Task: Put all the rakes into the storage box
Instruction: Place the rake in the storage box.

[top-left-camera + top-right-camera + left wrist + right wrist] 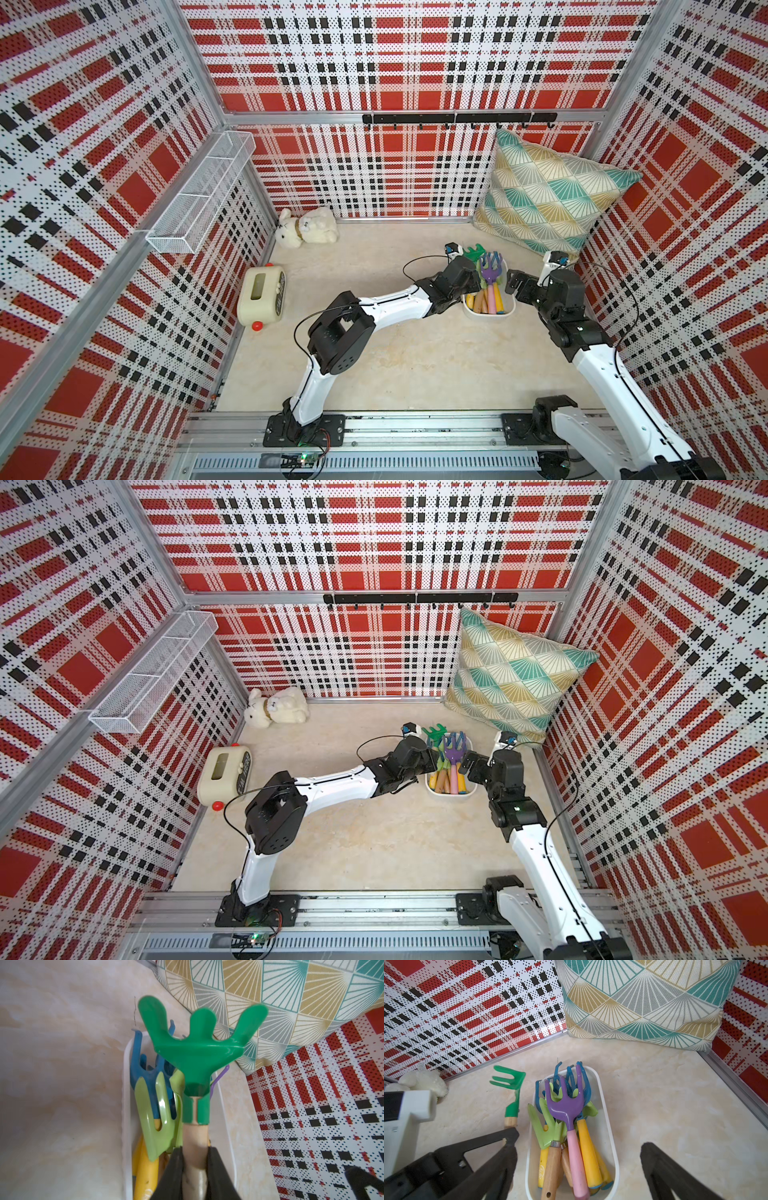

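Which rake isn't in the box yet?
The green-headed rake with the wooden handle: the left gripper holds it beside the storage box, while the other rakes lie inside.

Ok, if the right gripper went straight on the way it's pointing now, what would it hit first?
Most likely the purple rake lying uppermost in the storage box; the open right gripper points down at it. Depth is hard to judge.
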You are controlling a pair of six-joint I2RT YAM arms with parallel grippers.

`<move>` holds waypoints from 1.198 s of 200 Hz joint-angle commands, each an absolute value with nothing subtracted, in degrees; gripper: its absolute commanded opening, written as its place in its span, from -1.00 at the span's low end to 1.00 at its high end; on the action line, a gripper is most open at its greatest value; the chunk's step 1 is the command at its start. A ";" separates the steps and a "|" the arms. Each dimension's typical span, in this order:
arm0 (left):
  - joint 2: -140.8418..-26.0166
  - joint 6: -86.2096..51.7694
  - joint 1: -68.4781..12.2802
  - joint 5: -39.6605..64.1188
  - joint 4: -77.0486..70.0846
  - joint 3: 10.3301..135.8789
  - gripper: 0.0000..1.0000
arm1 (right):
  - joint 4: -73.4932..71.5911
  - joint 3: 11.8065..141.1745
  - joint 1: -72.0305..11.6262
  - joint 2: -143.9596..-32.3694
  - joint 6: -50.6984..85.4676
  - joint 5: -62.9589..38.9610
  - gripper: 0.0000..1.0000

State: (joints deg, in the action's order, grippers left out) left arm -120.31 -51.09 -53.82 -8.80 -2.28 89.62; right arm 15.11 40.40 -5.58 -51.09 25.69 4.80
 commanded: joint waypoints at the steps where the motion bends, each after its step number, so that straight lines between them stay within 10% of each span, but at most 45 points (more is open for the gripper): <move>1: -121.87 -53.81 -54.56 -5.59 -7.65 90.32 -1.00 | 14.35 40.21 -5.27 -50.80 26.03 4.68 1.00; 53: -122.64 -56.85 -55.76 -5.53 -11.50 86.49 -1.00 | 13.97 40.17 -5.27 -51.30 26.07 3.44 1.00; 105: -123.92 -56.19 -55.88 -6.65 -10.87 87.64 -0.16 | 13.63 40.17 -5.27 -52.01 26.03 2.29 1.00; 212: -113.46 -52.66 -53.84 -9.26 -10.06 79.80 0.11 | 13.12 40.55 -5.28 -56.89 25.67 -0.49 1.00; 239: -107.82 -51.69 -53.18 -10.50 -10.46 74.75 0.11 | 13.79 42.08 -5.32 -64.20 25.32 -3.41 0.74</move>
